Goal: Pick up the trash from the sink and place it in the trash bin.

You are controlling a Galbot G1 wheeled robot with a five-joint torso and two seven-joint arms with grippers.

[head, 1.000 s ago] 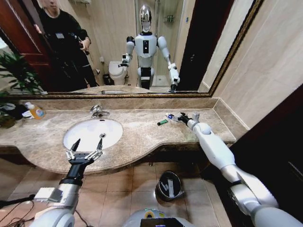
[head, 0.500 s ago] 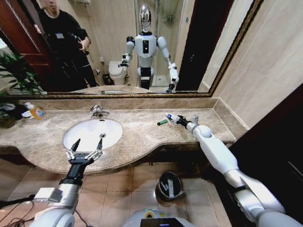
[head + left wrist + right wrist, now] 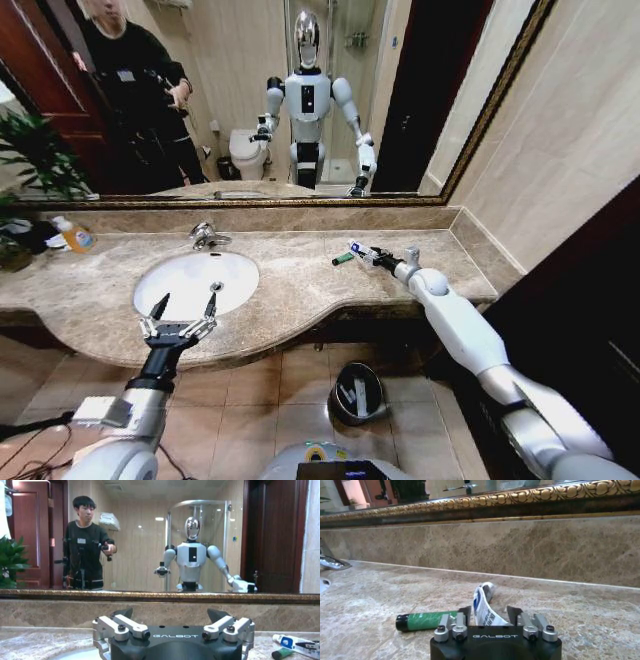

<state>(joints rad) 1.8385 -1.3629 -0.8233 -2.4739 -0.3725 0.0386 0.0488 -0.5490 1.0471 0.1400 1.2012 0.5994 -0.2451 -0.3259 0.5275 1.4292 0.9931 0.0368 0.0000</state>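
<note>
Marble counter [image 3: 290,285]: right gripper [image 3: 374,256] is closing its fingers on the white tube [image 3: 482,605], green piece [image 3: 422,620] beside; left gripper [image 3: 186,306] hovers spread over the sink [image 3: 195,282].

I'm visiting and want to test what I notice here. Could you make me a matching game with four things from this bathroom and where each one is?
Things
1. white tube with blue print
2. small green piece
3. trash bin
4. left hand

Places
A. on the tiled floor below the counter
B. hovering open at the front edge of the sink
C. between the fingers of the right hand
D. lying on the marble counter beside the tube

Pairs: 1-C, 2-D, 3-A, 4-B
</note>
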